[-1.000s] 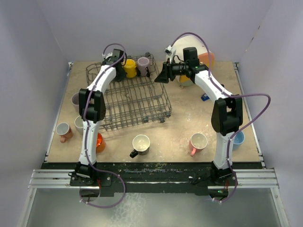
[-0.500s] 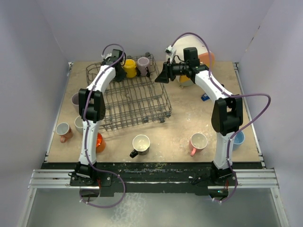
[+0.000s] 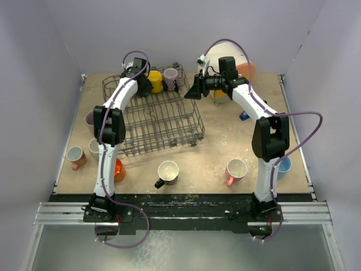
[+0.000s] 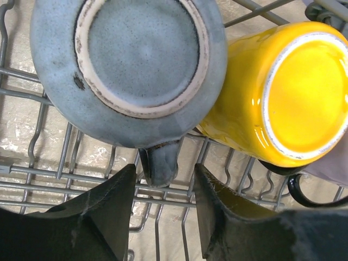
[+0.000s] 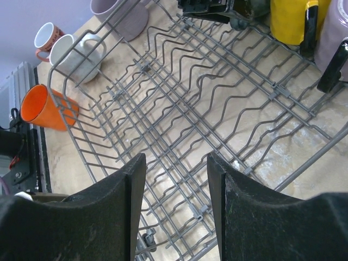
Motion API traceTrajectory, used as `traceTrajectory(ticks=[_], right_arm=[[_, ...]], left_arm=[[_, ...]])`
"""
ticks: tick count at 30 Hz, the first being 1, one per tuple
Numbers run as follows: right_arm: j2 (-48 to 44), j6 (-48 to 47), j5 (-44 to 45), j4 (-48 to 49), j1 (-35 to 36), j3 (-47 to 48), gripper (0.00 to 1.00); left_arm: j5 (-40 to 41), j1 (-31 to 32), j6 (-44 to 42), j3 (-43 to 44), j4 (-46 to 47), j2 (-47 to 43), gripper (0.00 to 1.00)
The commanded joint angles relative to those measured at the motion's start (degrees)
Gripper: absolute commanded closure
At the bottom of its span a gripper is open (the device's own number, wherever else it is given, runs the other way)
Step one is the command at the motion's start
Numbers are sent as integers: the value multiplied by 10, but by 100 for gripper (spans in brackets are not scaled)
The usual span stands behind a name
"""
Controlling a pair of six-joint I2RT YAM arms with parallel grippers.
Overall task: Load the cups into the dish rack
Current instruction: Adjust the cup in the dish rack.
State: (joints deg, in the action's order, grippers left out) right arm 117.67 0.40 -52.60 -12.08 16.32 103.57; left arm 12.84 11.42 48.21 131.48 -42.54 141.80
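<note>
Now that the left fingers (image 4: 103,217) stand spread, the grey-blue mug (image 4: 136,54) rests on its own, mouth down on the wires of the dish rack (image 3: 169,127). Its handle lies in the gap between the fingers with a little clearance on each side. Just beside it, touching or nearly so, is the yellow mug (image 4: 293,92), also upturned, and the mauve mug (image 3: 171,78) comes next along the same far row. I read this as a release just made: a second ago the fingers were drawn closer about that handle and have since parted. Overhead, both arms hold the same poses as before. By my count that makes three cups loaded. The right fingers (image 5: 109,217) are spread as well, nothing between them, hanging over the rack's far right corner. On the surface (image 3: 220,141) the white mug (image 3: 167,171), pink mug (image 3: 236,168), orange mug (image 3: 118,169), light blue mug (image 3: 284,165) and a few others by the left edge are not yet loaded. My judgement: back the left arm off cleanly, minding the handle.
</note>
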Motion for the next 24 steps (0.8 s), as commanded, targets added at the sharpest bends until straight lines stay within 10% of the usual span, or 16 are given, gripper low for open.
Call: traceTrajectory(ticks=[1, 18, 24], right_arm=[[-42, -24, -37, -9, -3, 3, 48], [-90, -244, -52, -189, -3, 54, 48], [-148, -291, -40, -171, -3, 15, 47]], left_arm=[[-13, -1, -35, -11, 51, -80, 48], [-159, -54, -244, -434, 333, -452, 34], [-149, -86, -290, -576, 396, -612, 2]])
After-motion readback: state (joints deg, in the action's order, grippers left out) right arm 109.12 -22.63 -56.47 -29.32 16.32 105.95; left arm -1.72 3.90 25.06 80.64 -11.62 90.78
